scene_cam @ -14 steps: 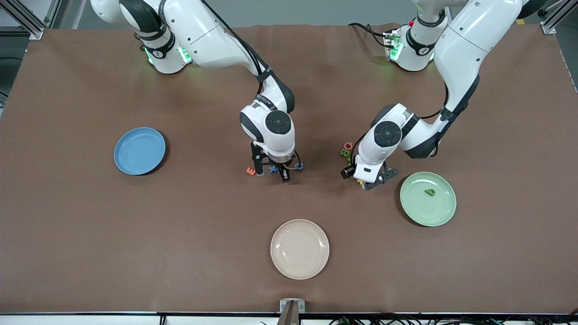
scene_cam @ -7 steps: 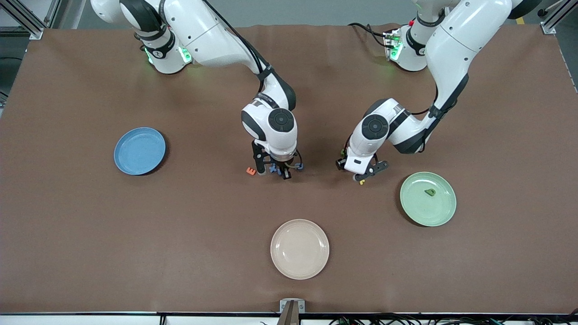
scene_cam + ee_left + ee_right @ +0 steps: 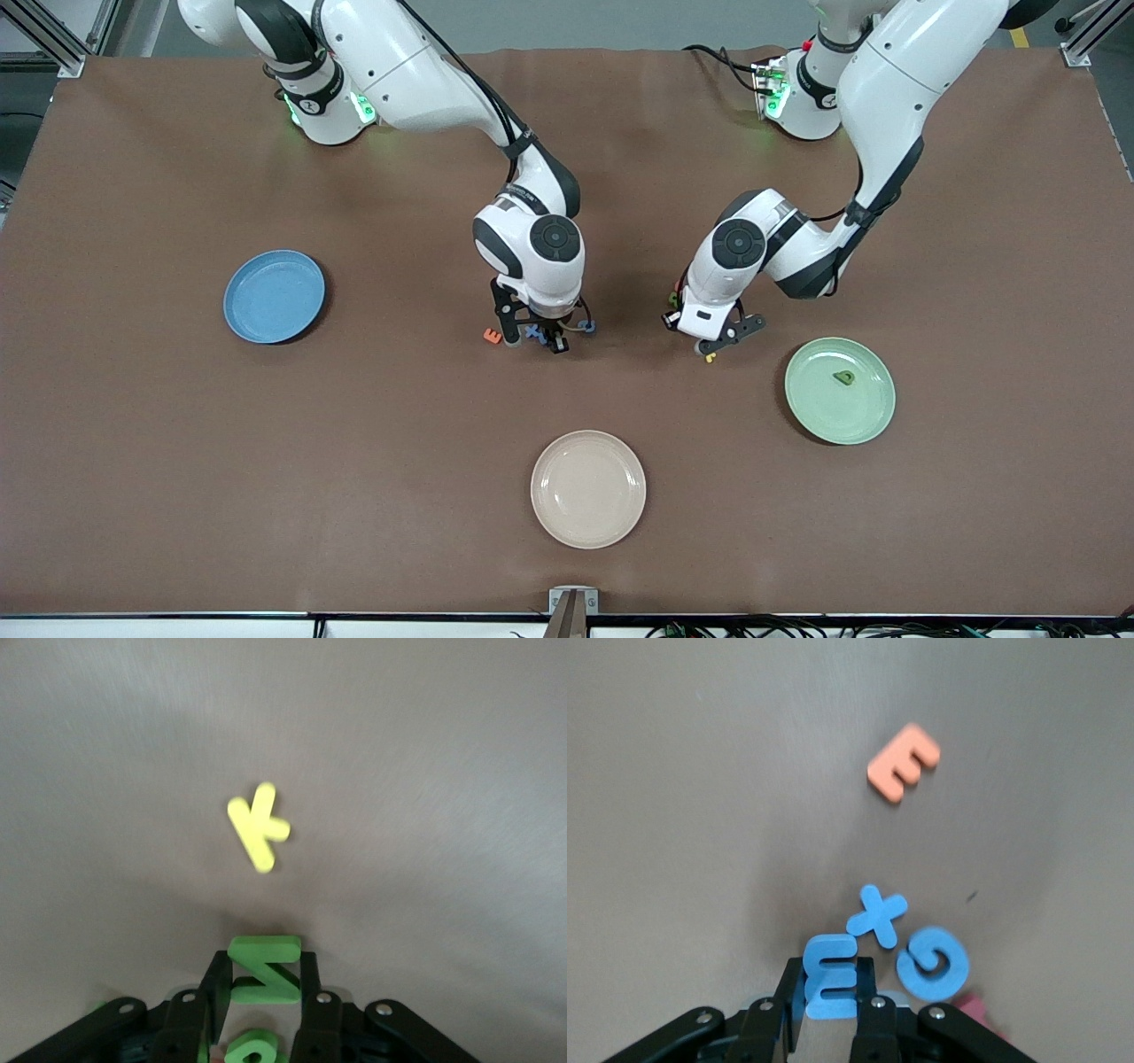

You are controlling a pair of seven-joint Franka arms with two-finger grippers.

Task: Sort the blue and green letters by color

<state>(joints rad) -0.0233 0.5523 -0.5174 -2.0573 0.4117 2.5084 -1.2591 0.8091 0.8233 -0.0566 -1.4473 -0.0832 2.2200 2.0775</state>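
My right gripper (image 3: 830,976) is down at the table near the middle, shut on a blue letter E (image 3: 830,979) that lies flat between its fingers. A blue X (image 3: 877,916) and a blue G (image 3: 932,963) lie flat beside it. My left gripper (image 3: 263,967) is low over the table beside the green plate (image 3: 824,415), its jaws closed against both sides of a green letter Z (image 3: 264,970). Another green letter (image 3: 252,1050) lies under the hand. One green letter (image 3: 844,377) rests in the green plate. The blue plate (image 3: 266,306) holds nothing.
An orange E (image 3: 904,763) lies near the blue letters, toward the blue plate. A yellow K (image 3: 257,826) lies just past the left gripper. A beige plate (image 3: 588,488) sits nearest the front camera. A pink piece (image 3: 976,1008) shows beside the blue G.
The left hand shifted toward the right arm's end, covering the green letters, and its jaws closed on the Z. The right gripper's jaws closed on the blue E.
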